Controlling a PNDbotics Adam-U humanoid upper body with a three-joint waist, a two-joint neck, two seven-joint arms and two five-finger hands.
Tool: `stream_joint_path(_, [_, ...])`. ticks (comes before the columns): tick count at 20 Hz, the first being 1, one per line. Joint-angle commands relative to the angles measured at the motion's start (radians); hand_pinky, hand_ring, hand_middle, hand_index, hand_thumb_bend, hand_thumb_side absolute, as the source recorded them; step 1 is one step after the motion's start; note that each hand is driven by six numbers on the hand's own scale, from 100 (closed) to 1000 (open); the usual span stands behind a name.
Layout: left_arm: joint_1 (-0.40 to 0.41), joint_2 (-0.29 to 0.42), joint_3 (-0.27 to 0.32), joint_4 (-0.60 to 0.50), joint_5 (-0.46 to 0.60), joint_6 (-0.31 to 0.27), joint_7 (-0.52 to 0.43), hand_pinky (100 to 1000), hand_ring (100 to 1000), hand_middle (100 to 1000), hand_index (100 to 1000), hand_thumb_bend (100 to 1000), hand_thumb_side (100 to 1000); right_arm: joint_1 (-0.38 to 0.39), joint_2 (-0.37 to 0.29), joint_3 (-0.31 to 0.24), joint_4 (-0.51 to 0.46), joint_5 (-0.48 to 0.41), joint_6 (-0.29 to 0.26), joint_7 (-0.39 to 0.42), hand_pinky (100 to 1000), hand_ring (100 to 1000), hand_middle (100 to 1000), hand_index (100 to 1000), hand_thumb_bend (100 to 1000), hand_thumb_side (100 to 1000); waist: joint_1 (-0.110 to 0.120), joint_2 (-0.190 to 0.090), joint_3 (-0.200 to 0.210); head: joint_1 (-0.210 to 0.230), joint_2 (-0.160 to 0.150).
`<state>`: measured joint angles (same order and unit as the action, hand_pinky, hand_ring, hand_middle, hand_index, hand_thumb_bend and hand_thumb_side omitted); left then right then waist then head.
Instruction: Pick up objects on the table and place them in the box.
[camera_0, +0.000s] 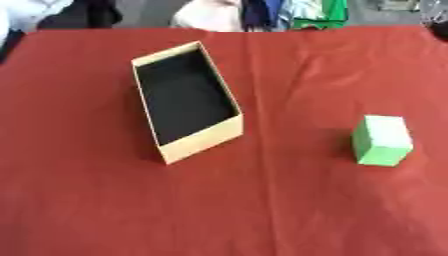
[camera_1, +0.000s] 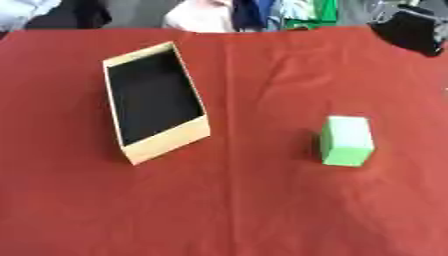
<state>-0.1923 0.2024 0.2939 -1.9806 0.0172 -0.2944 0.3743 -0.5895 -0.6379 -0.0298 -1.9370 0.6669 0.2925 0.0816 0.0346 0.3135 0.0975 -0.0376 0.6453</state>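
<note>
Green block (camera_0: 382, 140) is the only loose object I see; it stands on the red cloth of the surface (camera_0: 289, 210), on the right side, well apart from the box (camera_0: 201, 142).

Right robot hand (camera_1: 407, 27): prob. the black shape at the upper right corner, far from the block. It holds nothing of the task; how open it is I cannot tell. Left robot hand is not in view.

Box is open at top, tan walls, dark inside, nothing visible in it. It lies askew, left of centre.

Step in hand, as I judge: reach & grasp the block, so the task is at its beginning.

How to do it well:
- come down from above w/ the right side, since the block is nearer to it;
- close on two opposite flat faces, not on corners;
- lift straight up before going left, so the cloth is not dragged;
- pass over the near right wall, release low inside the box.
</note>
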Motion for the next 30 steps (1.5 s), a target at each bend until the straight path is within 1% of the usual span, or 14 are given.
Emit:
stream_joint_path(1, [-0.003, 0.012, 0.004, -0.019, 0.001, 0.001, -0.002, 564, 620, 592, 717, 100, 367, -0.018, -0.027, -0.005, 0.0, 0.006, -0.001, 0.004, 708, 605, 613, 828, 100, 235, -0.015, -0.023, -0.001, -0.005, 0.003])
stream_joint_path(3, [-0.002, 0.014, 0.005, -0.019, 0.0, 0.001, -0.002, 564, 620, 592, 717, 100, 366, -0.025, -0.037, 0.002, 0.006, 0.009, -0.002, 0.01, 714, 612, 619, 829, 100, 221, -0.016, -0.023, 0.0, -0.01, 0.003])
stream_joint_path(6, [0.002, 0.018, 0.005, -0.019, -0.002, 0.0, -0.001, 564, 620, 592, 717, 100, 365, -0.055, -0.072, 0.027, 0.03, 0.026, -0.006, 0.043, 743, 644, 649, 838, 100, 166, -0.017, -0.026, -0.002, -0.016, 0.003])
stream_joint_path(11, [0.009, 0.026, 0.004, -0.019, -0.005, 0.002, -0.002, 564, 621, 592, 717, 100, 364, -0.152, -0.187, 0.116, 0.113, 0.094, -0.02, 0.172, 802, 716, 723, 854, 100, 133, -0.023, -0.034, -0.01, -0.015, 0.006])
stream_joint_path(14, [0.011, 0.03, 0.003, -0.019, -0.007, 0.003, -0.003, 564, 621, 592, 717, 100, 365, -0.208, -0.241, 0.166, 0.171, 0.12, -0.026, 0.28, 818, 742, 765, 876, 100, 161, -0.027, -0.038, -0.015, -0.009, 0.009])
stream_joint_path(15, [0.012, 0.032, 0.003, -0.019, -0.007, 0.003, -0.004, 564, 620, 592, 717, 100, 365, -0.224, -0.257, 0.182, 0.19, 0.124, -0.028, 0.319, 826, 759, 807, 907, 100, 183, -0.028, -0.038, -0.017, -0.007, 0.009])
stream_joint_path(16, [0.012, 0.033, 0.002, -0.019, -0.008, 0.003, -0.004, 564, 620, 592, 717, 100, 365, -0.241, -0.269, 0.198, 0.208, 0.125, -0.031, 0.361, 826, 762, 816, 913, 100, 188, -0.029, -0.039, -0.018, -0.004, 0.008])
stream_joint_path(18, [0.013, 0.034, 0.002, -0.019, -0.008, 0.004, -0.004, 564, 620, 592, 717, 100, 364, -0.269, -0.286, 0.221, 0.234, 0.123, -0.04, 0.437, 827, 768, 830, 922, 100, 199, -0.029, -0.04, -0.019, 0.001, 0.007])
stream_joint_path(20, [0.014, 0.036, 0.002, -0.019, -0.009, 0.003, -0.005, 564, 620, 592, 717, 100, 364, -0.29, -0.296, 0.238, 0.253, 0.113, -0.048, 0.507, 823, 784, 854, 946, 100, 241, -0.03, -0.041, -0.019, 0.003, 0.006])
stream_joint_path(22, [0.015, 0.037, 0.001, -0.019, -0.008, 0.003, -0.004, 564, 620, 592, 717, 100, 363, -0.31, -0.301, 0.25, 0.271, 0.094, -0.052, 0.574, 819, 788, 864, 953, 100, 251, -0.03, -0.042, -0.019, 0.005, 0.004])
stream_joint_path(26, [0.016, 0.038, 0.002, -0.019, -0.009, 0.004, -0.004, 564, 620, 592, 716, 100, 364, -0.323, -0.308, 0.263, 0.297, 0.052, -0.06, 0.68, 809, 799, 886, 979, 100, 311, -0.032, -0.042, -0.021, 0.007, 0.001])
stream_joint_path(28, [0.016, 0.039, 0.002, -0.019, -0.009, 0.004, -0.004, 564, 620, 592, 716, 100, 364, -0.319, -0.312, 0.259, 0.302, 0.02, -0.064, 0.721, 806, 804, 894, 992, 100, 354, -0.032, -0.042, -0.022, 0.008, -0.001])
stream_joint_path(29, [0.016, 0.039, 0.002, -0.019, -0.009, 0.004, -0.004, 564, 620, 592, 716, 100, 364, -0.315, -0.315, 0.257, 0.304, 0.004, -0.066, 0.741, 807, 814, 907, 1000, 100, 410, -0.032, -0.042, -0.022, 0.009, -0.001])
stream_joint_path(30, [0.016, 0.039, 0.002, -0.019, -0.009, 0.004, -0.004, 564, 620, 592, 716, 100, 365, -0.308, -0.319, 0.254, 0.304, -0.012, -0.069, 0.761, 807, 816, 911, 1000, 100, 428, -0.033, -0.042, -0.023, 0.009, -0.002])
